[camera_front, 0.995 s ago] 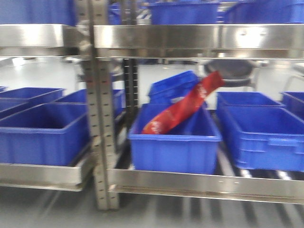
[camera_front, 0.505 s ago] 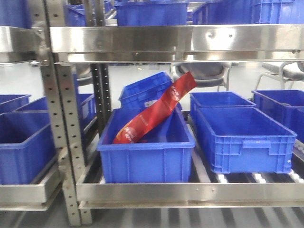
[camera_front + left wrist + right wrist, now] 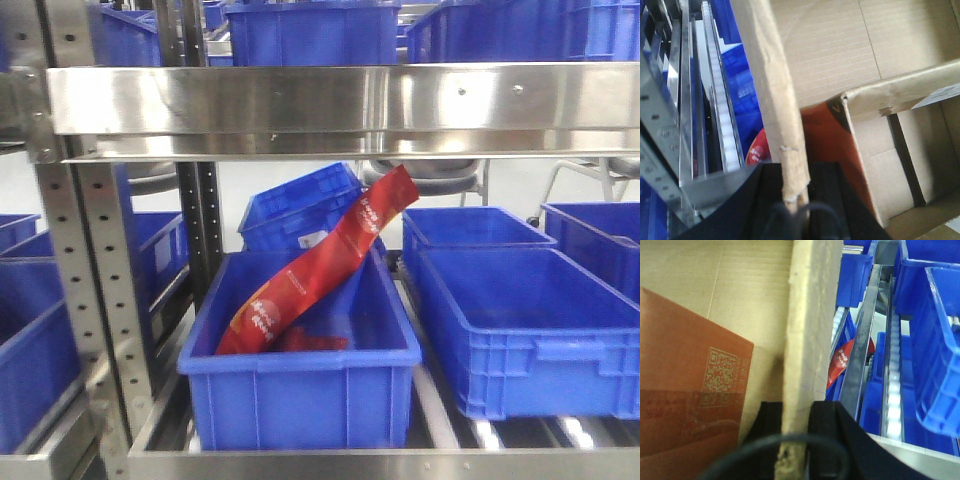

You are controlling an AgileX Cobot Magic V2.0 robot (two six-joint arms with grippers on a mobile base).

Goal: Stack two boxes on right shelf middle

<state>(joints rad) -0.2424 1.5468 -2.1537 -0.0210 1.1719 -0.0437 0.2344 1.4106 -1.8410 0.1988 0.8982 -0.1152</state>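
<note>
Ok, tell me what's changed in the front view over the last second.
The whole scene slid left and grew: the perforated steel upright drifted toward the left edge, and the blue plastic bin holding the long red foil packet now looms larger. The camera seems to have moved right and closer. The packet leans in that bin as before; no grasp or release shows.

The cardboard box (image 3: 830,45) is plain tan-brown with fine corrugation lines; the carton (image 3: 685,390) is rust-red with a pale QR-code square. The bins (image 3: 300,400) are solid blue, the packet (image 3: 320,265) glossy red with white lettering, the shelf (image 3: 300,105) rail mirror-silver.
</note>
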